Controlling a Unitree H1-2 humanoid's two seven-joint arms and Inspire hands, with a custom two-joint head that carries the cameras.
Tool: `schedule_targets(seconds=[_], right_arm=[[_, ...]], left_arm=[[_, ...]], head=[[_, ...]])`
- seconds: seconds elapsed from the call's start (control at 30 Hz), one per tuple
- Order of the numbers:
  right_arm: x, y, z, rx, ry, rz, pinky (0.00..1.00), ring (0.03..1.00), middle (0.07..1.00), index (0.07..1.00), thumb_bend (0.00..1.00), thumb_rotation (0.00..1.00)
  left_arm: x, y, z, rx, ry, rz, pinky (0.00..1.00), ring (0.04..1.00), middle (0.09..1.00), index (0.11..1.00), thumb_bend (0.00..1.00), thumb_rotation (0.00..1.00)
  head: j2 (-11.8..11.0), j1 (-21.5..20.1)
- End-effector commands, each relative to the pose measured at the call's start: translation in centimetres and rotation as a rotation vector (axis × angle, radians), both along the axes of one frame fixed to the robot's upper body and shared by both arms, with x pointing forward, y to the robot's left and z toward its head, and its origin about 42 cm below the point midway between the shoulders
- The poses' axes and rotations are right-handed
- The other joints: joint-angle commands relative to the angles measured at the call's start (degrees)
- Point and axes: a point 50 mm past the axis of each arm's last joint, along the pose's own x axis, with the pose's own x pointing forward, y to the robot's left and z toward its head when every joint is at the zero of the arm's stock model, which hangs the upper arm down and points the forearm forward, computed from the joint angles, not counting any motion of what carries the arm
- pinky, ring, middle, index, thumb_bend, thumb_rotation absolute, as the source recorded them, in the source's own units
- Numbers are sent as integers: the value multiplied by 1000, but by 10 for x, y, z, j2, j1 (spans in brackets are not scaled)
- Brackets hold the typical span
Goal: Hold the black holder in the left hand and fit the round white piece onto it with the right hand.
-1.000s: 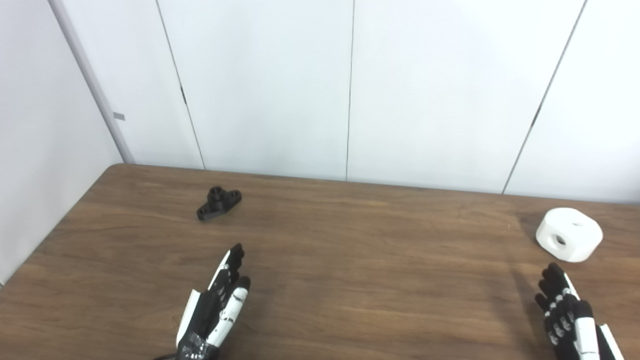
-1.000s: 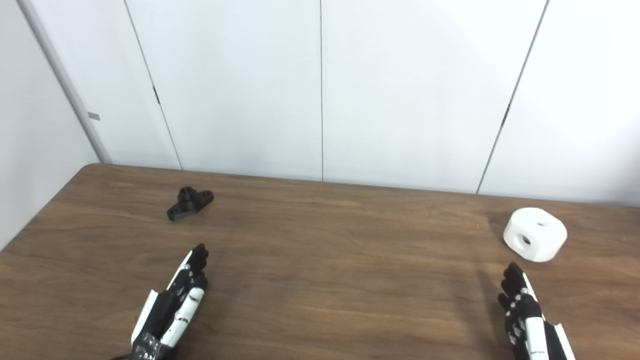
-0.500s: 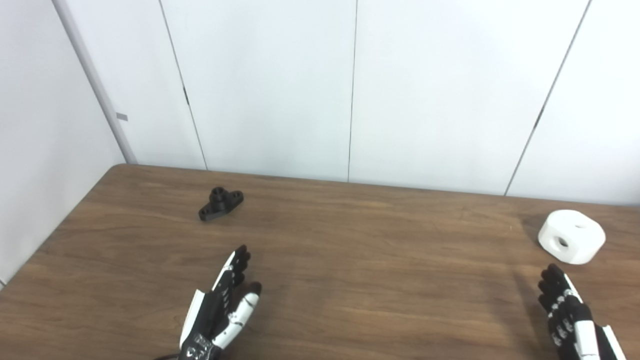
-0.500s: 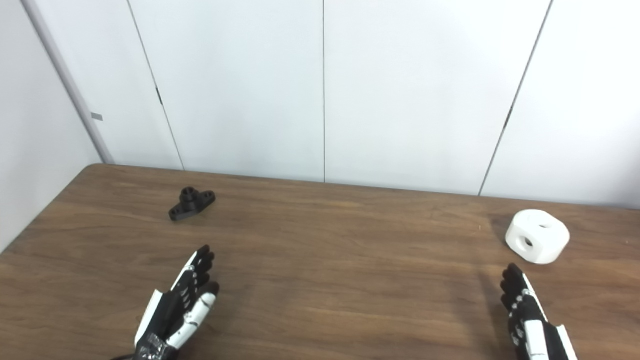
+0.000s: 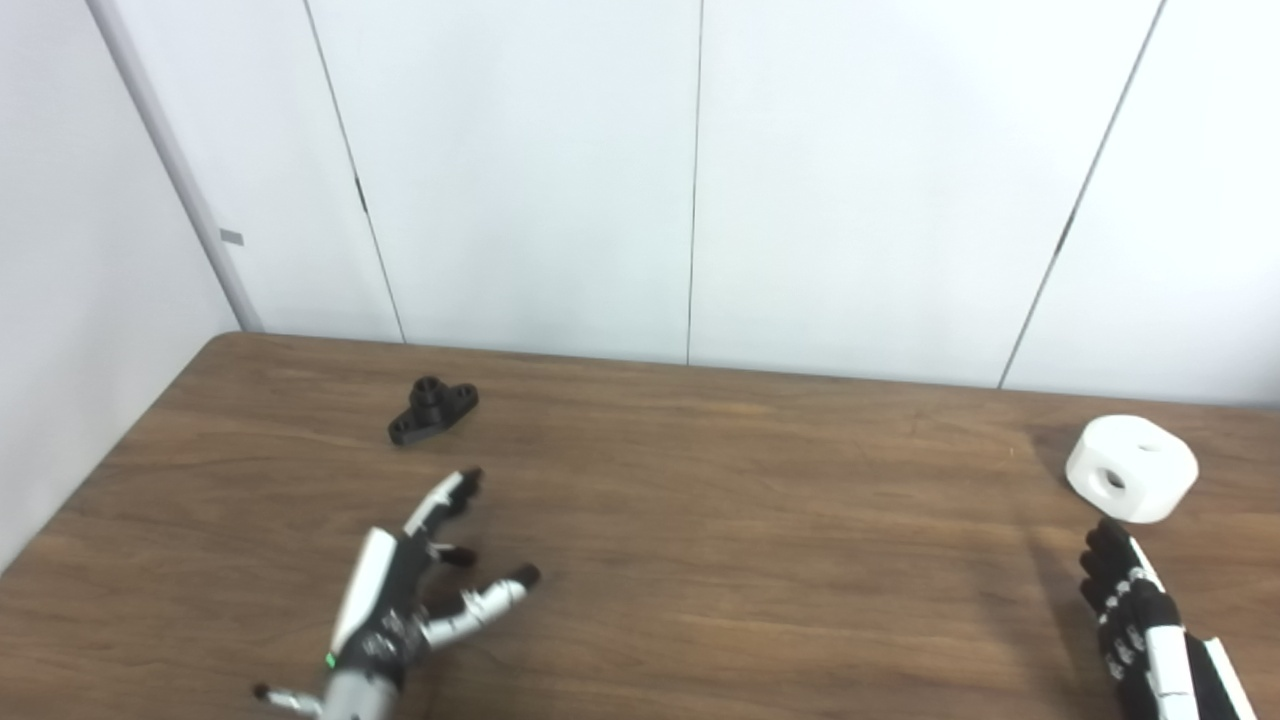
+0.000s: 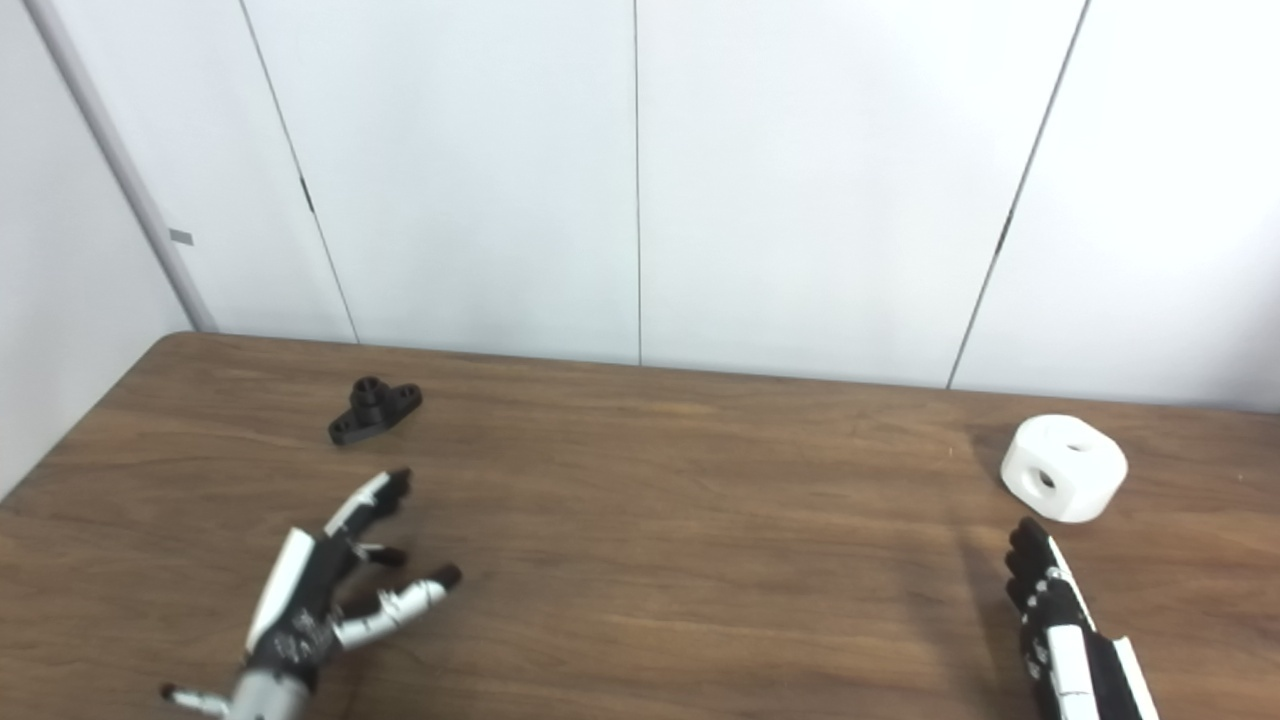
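The left hand [image 5: 400, 610] is hovering over the tabletop [image 5: 700, 560] with its fingers fanned wide apart, holding nothing. The black holder [image 5: 433, 409] is lying just beyond those fingertips, near the far left corner. The right hand [image 5: 1150, 640] is reaching in at the lower right, fingers straight and close together (empty too). The round white piece [image 5: 1132, 468] is sitting just past it, untouched.

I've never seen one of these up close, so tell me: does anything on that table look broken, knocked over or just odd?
Nothing stands out. The black holder lies flat near the table's far left, the white piece sits whole at the far right, well apart. The left hand is open and empty; the right hand is empty too.
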Motion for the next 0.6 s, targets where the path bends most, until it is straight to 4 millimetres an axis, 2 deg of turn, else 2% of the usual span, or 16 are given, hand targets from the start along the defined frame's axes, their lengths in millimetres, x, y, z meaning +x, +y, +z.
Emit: schedule_targets(seconds=[0.0,0.17,0.37,0.57], right_arm=[[-21,5,-40,40,124,-21,1000,983,972,959,628,963],[-22,6,-40,38,123,-20,1000,984,971,957,625,960],[-22,8,-40,43,123,-20,1000,990,980,965,607,961],[-24,9,-41,33,123,-20,1000,985,973,964,601,975]], left_arm=[[4,13,18,91,-29,51,860,892,886,887,834,210],[14,27,32,163,-40,83,857,898,902,883,821,226],[27,43,43,196,-54,112,790,858,874,858,808,239],[38,57,48,221,-54,132,876,924,913,851,807,255]], head=[[0,0],[2,0],[5,0],[5,-1]])
